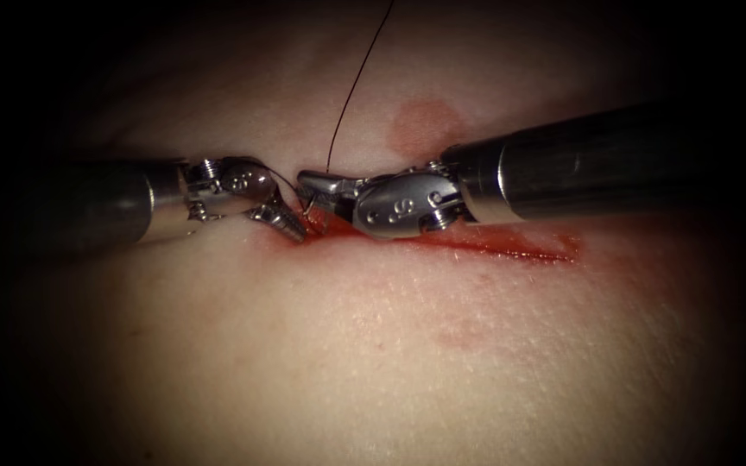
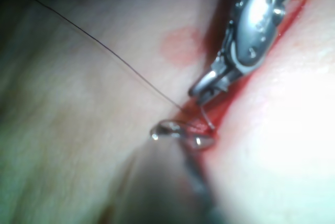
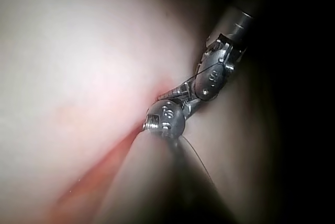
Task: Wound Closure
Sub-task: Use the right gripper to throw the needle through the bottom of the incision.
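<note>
Through the endoscope, my left pincer (image 1: 282,220) sat at the left end of the cut (image 1: 477,243), its tips angled down against the tissue (image 1: 373,345) in the red fluid (image 1: 528,250); I could not tell whether its jaws were apart or together. My right pincer (image 1: 311,192) came in from the right, clamped on the needle (image 1: 306,207), a short bright sliver of which showed just under its tips at the cut's edge. I could not tell where along its curve. The thread (image 1: 351,86) rose from there, up and away over the far skin.

From the left wrist, the right pincer (image 2: 207,89) gripped the needle (image 2: 208,118), which dipped into the red cut (image 2: 246,82). The thread (image 2: 104,48) ran off across the tissue (image 2: 78,130).

From the right wrist, both tools met at the cut's end, the left pincer (image 3: 180,94) beyond my right tool's wrist.
</note>
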`<state>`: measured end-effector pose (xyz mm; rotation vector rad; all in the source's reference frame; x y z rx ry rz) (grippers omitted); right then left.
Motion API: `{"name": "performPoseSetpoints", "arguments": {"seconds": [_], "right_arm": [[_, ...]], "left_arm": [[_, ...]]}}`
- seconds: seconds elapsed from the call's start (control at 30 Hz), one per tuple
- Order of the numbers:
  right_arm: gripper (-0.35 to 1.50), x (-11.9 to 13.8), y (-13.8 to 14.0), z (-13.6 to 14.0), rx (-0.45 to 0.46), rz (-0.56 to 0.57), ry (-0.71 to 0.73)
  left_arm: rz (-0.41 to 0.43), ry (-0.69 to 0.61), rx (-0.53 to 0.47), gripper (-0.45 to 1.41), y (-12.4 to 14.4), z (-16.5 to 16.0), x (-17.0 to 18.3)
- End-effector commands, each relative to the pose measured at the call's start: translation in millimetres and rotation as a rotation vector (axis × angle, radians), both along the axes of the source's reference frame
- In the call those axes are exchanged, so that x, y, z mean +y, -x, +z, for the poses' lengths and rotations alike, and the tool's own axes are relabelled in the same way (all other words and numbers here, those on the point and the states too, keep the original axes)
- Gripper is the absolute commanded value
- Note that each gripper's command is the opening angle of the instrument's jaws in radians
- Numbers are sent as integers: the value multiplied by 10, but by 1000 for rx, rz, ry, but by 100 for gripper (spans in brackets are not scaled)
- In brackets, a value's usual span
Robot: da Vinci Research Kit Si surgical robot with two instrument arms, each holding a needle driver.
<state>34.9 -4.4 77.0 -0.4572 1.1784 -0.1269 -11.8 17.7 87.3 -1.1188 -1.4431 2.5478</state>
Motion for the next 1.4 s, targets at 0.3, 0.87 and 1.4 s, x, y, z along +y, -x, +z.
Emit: {"name": "performPoseSetpoints", "arguments": {"seconds": [0.3, 0.87, 1.4], "right_arm": [[-35, -2, -4, 7, 11, 18, -121], [-35, -1, -4, 6, -29, 10, -265], [-35, 13, -5, 1, 4, 87, -565]], "left_arm": [[-5, 0, -7, -35, 4, 7, -3], [-11, 2, -10, -35, 2, 6, -4], [-18, 3, -10, -35, 2, 4, -7]]}}
